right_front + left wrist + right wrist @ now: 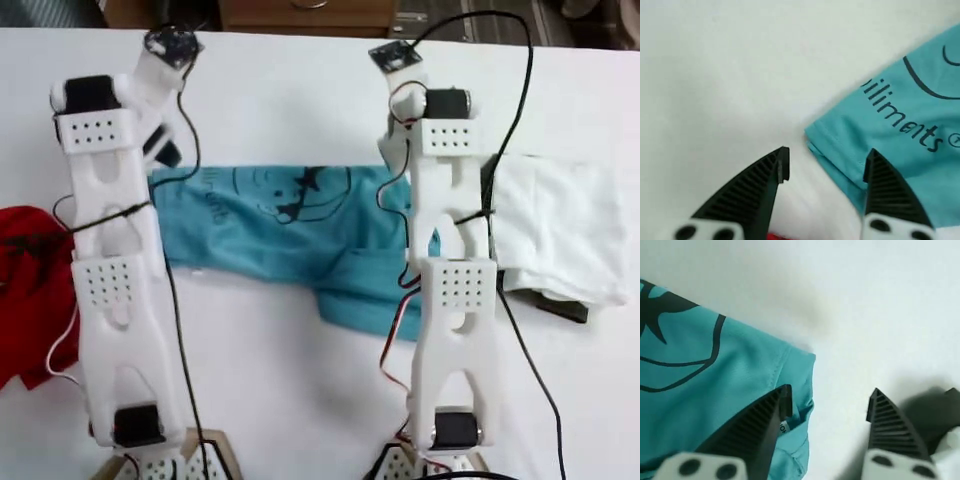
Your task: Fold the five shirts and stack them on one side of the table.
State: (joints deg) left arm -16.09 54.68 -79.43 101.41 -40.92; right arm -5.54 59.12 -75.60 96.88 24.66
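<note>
**Robotics workbench in an indoor workroom**

A plain white table (300, 95) serves as a test bench. Two white plastic robot arms are mounted side by side at its near edge: the left arm (115, 270) and the right arm (455, 290). Their motors are exposed, a loose black cable (527, 80) trails across the tabletop, and a wooden mounting board (222, 458) sits under the left arm's base. Well beyond the jaws of both arms, past the table's far edge, stands wooden furniture (305, 15) like a drawer front, suggesting an ordinary room fitted out for experiments.
</note>
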